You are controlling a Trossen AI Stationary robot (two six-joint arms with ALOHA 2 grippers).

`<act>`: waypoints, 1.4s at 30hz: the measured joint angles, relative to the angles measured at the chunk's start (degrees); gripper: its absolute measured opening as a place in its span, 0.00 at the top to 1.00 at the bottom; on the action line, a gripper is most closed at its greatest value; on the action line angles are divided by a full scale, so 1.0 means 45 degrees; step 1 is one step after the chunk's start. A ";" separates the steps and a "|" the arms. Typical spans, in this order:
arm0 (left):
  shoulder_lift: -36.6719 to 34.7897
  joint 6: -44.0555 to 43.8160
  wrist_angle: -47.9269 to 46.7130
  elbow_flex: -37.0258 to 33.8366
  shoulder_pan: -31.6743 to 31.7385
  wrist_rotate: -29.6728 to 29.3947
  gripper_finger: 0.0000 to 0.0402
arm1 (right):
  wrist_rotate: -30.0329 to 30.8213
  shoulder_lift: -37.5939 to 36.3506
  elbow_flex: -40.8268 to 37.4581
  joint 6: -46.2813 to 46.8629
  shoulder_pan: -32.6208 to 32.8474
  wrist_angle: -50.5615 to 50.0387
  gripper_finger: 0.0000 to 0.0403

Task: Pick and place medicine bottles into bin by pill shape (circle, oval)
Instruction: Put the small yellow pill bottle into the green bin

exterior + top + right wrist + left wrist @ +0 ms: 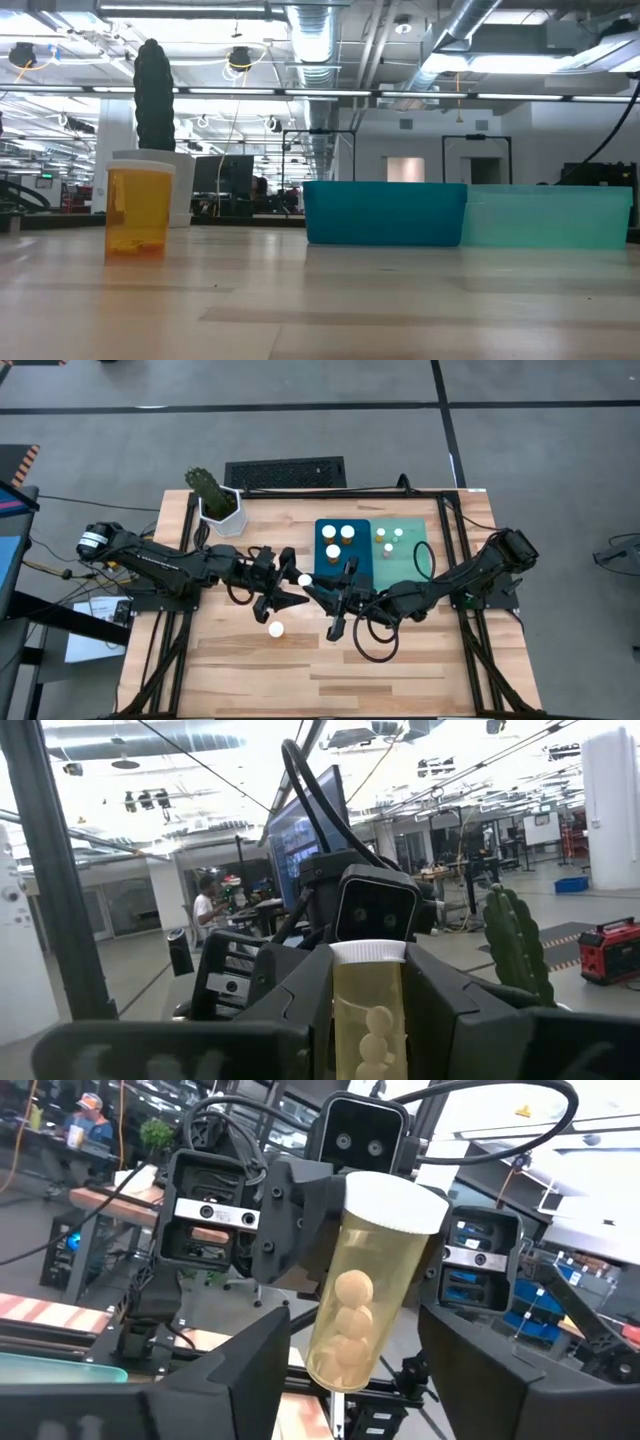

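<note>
Facing each other over the middle of the wooden table (pixel 240 670), the left gripper (pixel 290 598) and the right gripper (pixel 322 596) are seen almost tip to tip in the high view. A medicine bottle (pixel 372 1285) with a white cap and round pills inside is shown held upright by the right gripper between the left gripper's open fingers (pixel 215 1380), raised off the table; the same bottle appears in the right wrist view, framed by dark fingers on both sides. The right gripper's fingers are clamped on it; the left claw is not yet closed on it. A second bottle (pixel 276 629) is left standing alone on the wood nearer the front edge. Three bottles are seen in the dark blue bin (pixel 325 565), and three smaller ones in the light green bin (pixel 415 565) beside it. A potted cactus (pixel 212 495) is placed at the back left.
</note>
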 joint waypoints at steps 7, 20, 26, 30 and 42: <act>0.0000 0.0005 0.0005 0.0000 0.0000 -0.0024 0.55 | -0.0001 0.0005 0.0000 0.0002 0.0000 0.0000 0.73; 0.0000 0.0010 0.0053 0.0000 0.0000 0.0137 0.67 | -0.0010 0.0010 0.0000 0.0002 -0.0005 -0.0005 0.73; 0.0000 0.0035 0.0159 0.0000 0.0000 0.0404 0.72 | -0.0005 0.0010 0.0000 0.0022 -0.0019 0.0000 0.73; 0.0000 0.0039 0.0262 0.0000 0.0004 0.0466 0.75 | -0.0017 0.0007 0.0000 0.0134 -0.0110 0.0034 0.73; -0.0005 0.0012 0.0277 0.0000 0.0000 0.0499 0.76 | -0.0122 0.0005 0.0000 0.0123 -0.0170 -0.0113 0.71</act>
